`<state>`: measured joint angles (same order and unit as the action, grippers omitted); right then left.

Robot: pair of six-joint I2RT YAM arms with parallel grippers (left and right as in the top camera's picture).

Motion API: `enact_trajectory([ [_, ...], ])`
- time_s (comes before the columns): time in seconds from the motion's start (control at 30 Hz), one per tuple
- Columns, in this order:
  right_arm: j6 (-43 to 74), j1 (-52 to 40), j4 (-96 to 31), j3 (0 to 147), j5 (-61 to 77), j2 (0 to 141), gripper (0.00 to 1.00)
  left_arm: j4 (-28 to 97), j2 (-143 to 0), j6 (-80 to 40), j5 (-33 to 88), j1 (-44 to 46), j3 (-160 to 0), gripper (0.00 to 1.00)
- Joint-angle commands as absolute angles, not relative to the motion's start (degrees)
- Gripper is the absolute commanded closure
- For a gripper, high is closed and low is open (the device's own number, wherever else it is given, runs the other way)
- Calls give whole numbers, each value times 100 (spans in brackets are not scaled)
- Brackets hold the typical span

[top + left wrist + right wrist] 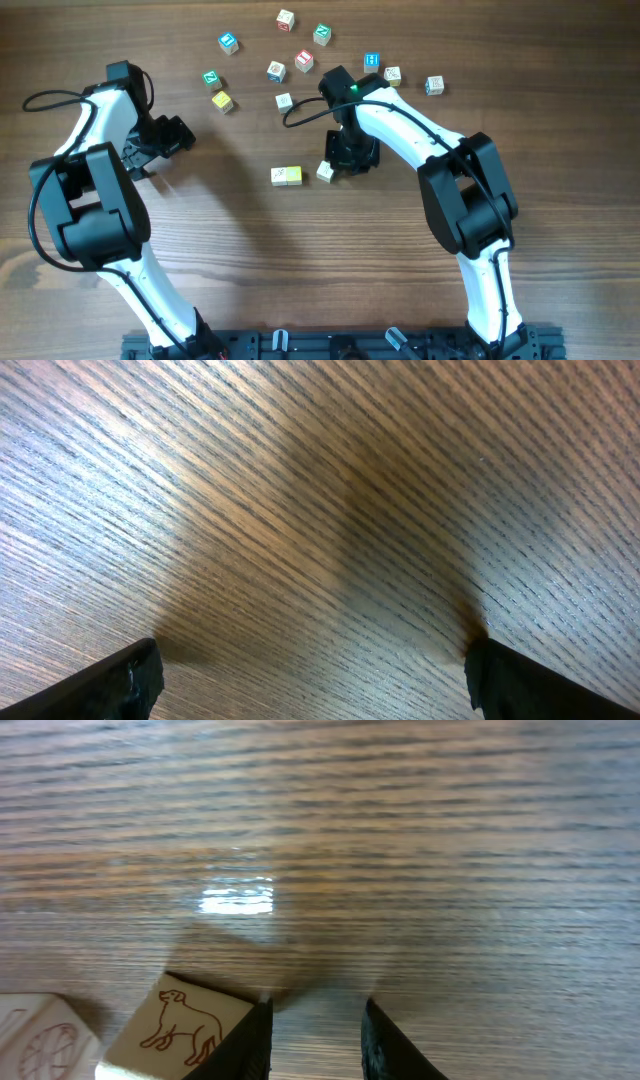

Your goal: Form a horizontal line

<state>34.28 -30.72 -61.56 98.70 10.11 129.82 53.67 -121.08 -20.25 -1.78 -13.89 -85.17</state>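
While the right gripper (315, 1038) sits low over the table (250, 250) just right of middle in the overhead view, its fingers (248, 1042) are pulled in to a narrow gap with only bare wood between them, so it's not holding anything. In the right wrist view, the block with the dog drawing (178, 1025) sits right up against the outside of the left-hand finger, at the bottom left of the frame, turned a bit crooked. Next to that, in the bottom left corner, there's the edge of another pale block (38, 1038).

From overhead, the dog block is the small one at center, and just to its left is a pair of blocks, one pale and one yellow, touching side by side, with a small gap between the pair and the dog block.

The rest of the blocks (304, 61) are scattered loose across the upper middle of the frame, well apart from those three.

The left gripper (315, 678) is way over at the upper left, jaws spread wide, nothing but wood grain under it.
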Motion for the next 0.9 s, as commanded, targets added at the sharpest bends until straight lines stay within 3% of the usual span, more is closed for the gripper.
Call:
enact_trajectory([
  [0.0, 3450, -3120, -5999, 9776, 1328, 12997, 70, 5352, -12204, -2018, -185, -1396, -8584, 0],
  [0.53, 3448, -3343, -5916, 9776, 1367, 12997, 69, 5352, -12204, -2018, -185, -1393, -8584, 0],
  [0.7, 3234, -3347, -5907, 9776, 1129, 12997, 62, 5352, -12204, -2021, -185, -1393, -8584, 0],
  [0.87, 3232, -3345, -5763, 9776, 600, 12997, 62, 5352, -12204, -2018, -187, -1393, -8584, 0],
])
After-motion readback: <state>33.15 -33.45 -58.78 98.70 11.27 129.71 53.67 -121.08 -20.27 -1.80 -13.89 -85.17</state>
